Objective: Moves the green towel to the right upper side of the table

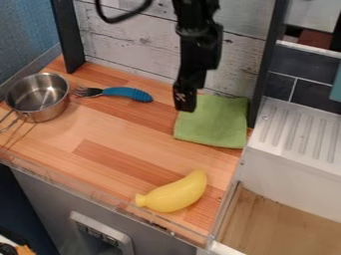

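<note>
Green towel (216, 125) lies flat on wooden table (126, 142), right of black gripper (185, 107). I can't tell whether gripper is spread or pressed together. Shallow pinch at edge could let towel slip free.

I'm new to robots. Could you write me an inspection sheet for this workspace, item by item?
Surface: wooden countertop; spills, nothing seen.
Job's things: green towel lies flat at the countertop's upper right.
Clutter: metal pot at left, blue-handled fork towards the back, yellow banana near the front edge.
Gripper: black hand hangs at the towel's upper left corner; contact can't be told.
Cables: black cable loops beside the arm, above the countertop.
Surroundings: whitish plank wall behind, white ridged drainboard at right.
</note>
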